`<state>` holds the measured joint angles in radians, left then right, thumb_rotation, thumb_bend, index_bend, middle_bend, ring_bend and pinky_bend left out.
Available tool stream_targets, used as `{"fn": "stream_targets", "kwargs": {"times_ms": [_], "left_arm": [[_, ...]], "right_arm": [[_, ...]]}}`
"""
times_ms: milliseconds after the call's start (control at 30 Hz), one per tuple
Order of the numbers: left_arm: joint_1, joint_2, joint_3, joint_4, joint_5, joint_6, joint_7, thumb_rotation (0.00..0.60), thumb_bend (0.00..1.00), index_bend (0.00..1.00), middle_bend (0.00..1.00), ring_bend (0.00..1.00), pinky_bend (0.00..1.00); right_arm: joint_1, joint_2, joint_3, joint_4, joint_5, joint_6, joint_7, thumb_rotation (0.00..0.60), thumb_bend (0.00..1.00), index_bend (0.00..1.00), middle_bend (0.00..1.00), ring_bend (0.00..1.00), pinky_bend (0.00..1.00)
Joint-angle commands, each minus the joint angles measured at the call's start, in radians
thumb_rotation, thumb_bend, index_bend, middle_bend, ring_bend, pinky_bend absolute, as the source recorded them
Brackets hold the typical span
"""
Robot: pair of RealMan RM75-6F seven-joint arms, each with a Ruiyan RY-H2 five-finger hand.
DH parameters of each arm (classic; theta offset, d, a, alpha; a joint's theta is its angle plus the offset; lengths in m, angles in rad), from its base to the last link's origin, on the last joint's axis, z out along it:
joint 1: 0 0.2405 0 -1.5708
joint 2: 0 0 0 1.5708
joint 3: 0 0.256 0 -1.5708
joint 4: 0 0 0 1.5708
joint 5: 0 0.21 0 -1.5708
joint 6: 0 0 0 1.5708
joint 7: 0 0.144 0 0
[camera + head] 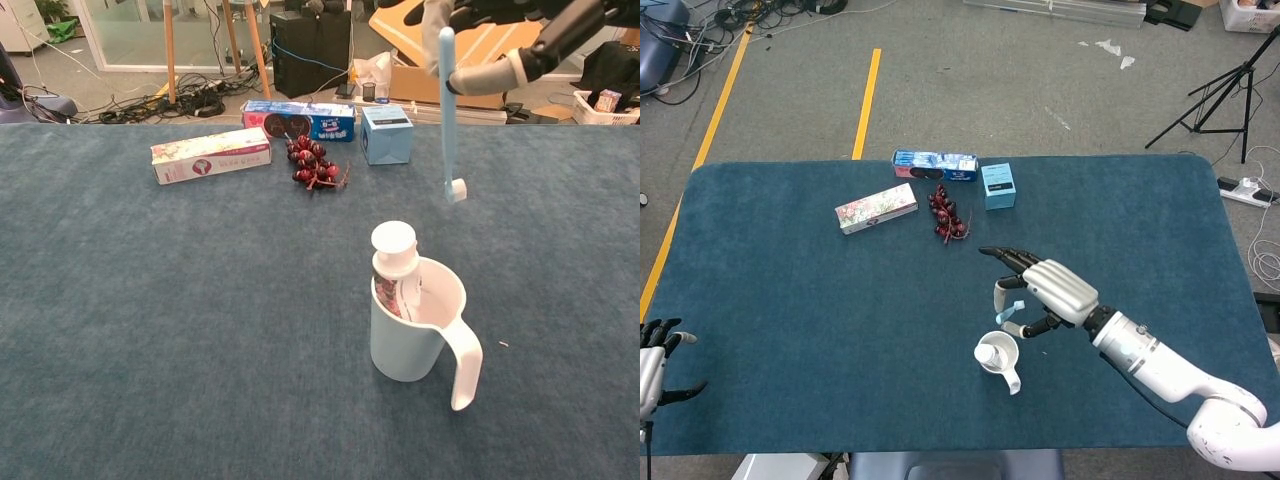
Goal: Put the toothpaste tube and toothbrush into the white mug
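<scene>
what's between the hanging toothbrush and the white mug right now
Nothing. In the chest view the toothbrush, held by the right hand, hangs head-down above the mug, with only open air between them.
</scene>
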<state>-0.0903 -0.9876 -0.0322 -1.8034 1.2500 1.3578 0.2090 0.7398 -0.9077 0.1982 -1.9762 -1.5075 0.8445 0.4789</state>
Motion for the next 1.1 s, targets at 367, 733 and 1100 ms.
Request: {"fn": "stream_targets", "kwargs": {"times_ms": [367,733,1100], "left_arm": [[0.004,0.008,0.002,-0.006,0.009,0.008,-0.012,0.600,0.07,0.33,0.17,0.10,0.07],[0.007,0.013,0.003,-0.010,0.014,0.011,-0.018,0.600,0.07,0.33,0.17,0.10,0.07],[0.008,0.017,0.005,-0.014,0.019,0.011,-0.021,0.600,0.07,0.33,0.17,0.10,0.07]], "right_arm": [[0.033,-0.026,-0.051,0.034,-0.129,-0.007,0.273,0.600,0.23,0.60,0.06,0.00,0.11],[0.061,-0.078,-0.104,0.111,-0.190,0.009,0.426,0.600,0.23,0.60,0.06,0.00,0.11],[0.081,-0.129,-0.157,0.193,-0.222,0.036,0.522,0.600,0.23,0.60,0.06,0.00,0.11]]}}
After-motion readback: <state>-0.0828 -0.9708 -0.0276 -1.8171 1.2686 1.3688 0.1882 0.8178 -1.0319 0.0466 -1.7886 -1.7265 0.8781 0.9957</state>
